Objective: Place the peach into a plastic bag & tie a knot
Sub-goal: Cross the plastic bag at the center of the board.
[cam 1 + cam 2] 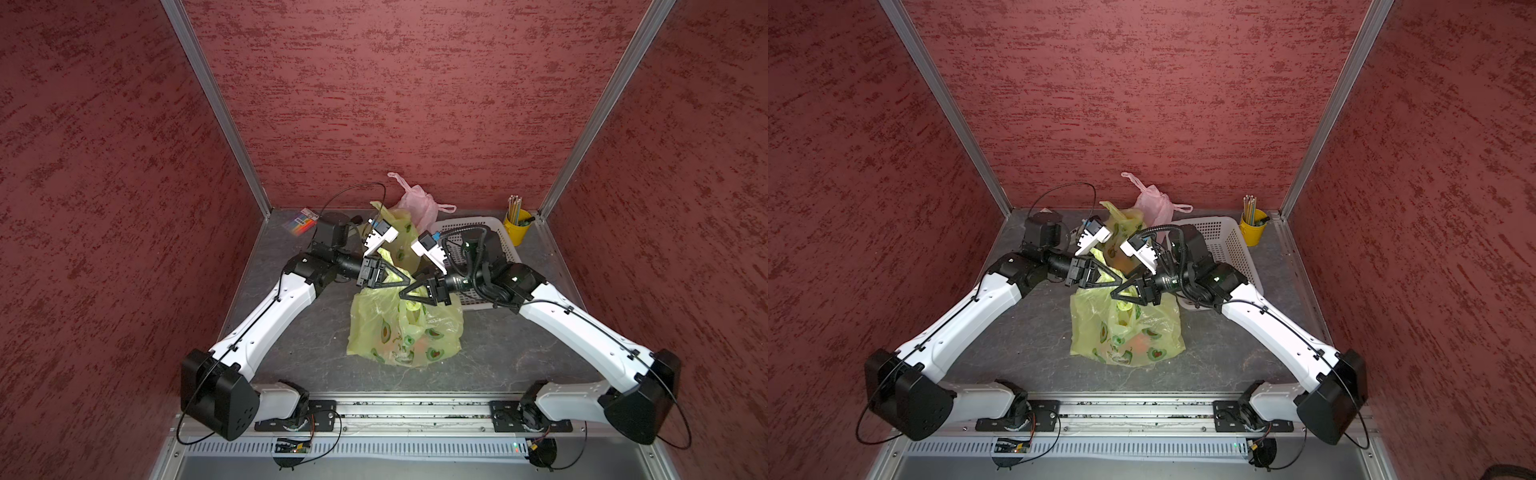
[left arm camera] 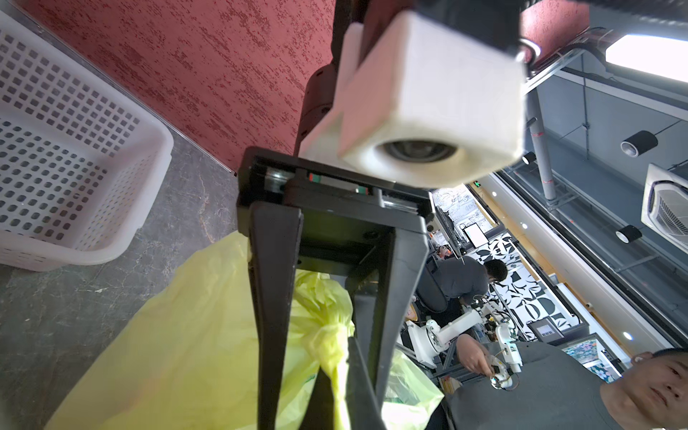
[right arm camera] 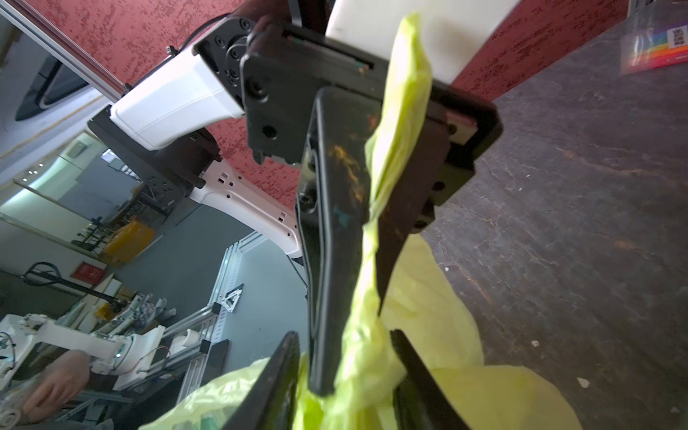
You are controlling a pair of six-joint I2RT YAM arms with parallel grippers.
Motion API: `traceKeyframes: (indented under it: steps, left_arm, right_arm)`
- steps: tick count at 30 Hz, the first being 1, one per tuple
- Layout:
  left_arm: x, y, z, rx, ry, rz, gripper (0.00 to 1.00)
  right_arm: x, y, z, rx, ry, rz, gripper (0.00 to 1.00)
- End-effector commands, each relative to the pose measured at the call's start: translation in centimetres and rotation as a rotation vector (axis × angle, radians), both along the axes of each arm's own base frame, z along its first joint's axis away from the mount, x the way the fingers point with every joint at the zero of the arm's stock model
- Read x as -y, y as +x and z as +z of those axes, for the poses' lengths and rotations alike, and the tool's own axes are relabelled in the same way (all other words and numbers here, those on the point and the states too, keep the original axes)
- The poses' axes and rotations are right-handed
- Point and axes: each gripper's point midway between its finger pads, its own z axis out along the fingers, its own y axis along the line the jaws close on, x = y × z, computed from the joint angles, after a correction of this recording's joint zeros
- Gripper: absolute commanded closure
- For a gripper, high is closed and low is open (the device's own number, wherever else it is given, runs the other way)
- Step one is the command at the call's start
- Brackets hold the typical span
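A yellow-green plastic bag (image 1: 374,320) (image 1: 1092,320) printed with avocados lies mid-table. The peach (image 1: 1139,341) shows only as an orange-red blur through the film. Both grippers meet just above the bag's top. My left gripper (image 1: 409,281) (image 2: 338,409) is shut on a twisted strip of the bag. That strip runs up from a bunched knot (image 2: 327,335) (image 3: 368,365). My right gripper (image 1: 402,293) (image 3: 350,376) is open, its jaws standing apart either side of the knot and the left gripper's fingertip.
A white perforated basket (image 1: 494,224) (image 2: 74,149) sits under the right arm. Behind the grippers stand another yellow bag (image 1: 399,232) and a pink bag (image 1: 417,203). A yellow cup of pencils (image 1: 517,226) is at the back right, a coloured card (image 1: 303,220) at the back left.
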Motion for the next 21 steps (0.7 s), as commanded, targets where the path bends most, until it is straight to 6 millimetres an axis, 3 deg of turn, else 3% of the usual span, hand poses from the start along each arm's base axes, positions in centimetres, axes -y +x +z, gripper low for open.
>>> traceKeyframes:
  steps: [1, 6, 7, 9, 11, 12, 21]
  left_arm:
    - [-0.1, -0.7, 1.3, 0.039, -0.035, -0.038, 1.00]
    - [-0.1, -1.0, 1.7, 0.043, -0.039, -0.048, 1.00]
    - [-0.1, -1.0, 1.7, 0.039, -0.036, -0.045, 0.96]
    - [0.0, -0.8, 1.6, 0.039, -0.028, -0.027, 0.76]
    - [-0.1, -0.2, 1.2, 0.039, -0.006, 0.017, 0.51]
    - [-0.2, 0.1, 0.9, 0.040, 0.004, 0.041, 0.47]
    - [-2.6, 3.1, -2.4, 0.058, 0.114, 0.318, 0.36]
  right_arm:
    - [0.5, -1.4, 1.2, 0.019, 0.045, 0.046, 0.64]
    - [0.5, -1.2, 0.7, -0.002, 0.045, 0.035, 0.88]
    - [0.4, -1.0, 0.6, -0.007, 0.040, 0.027, 0.93]
    - [0.3, -0.3, 0.1, -0.007, 0.023, -0.009, 1.00]
    - [0.2, 0.6, -0.3, -0.004, 0.001, -0.059, 1.00]
    - [0.2, 0.9, -0.3, -0.002, -0.004, -0.078, 1.00]
    - [0.5, 3.3, 0.1, 0.009, 0.004, -0.233, 1.00]
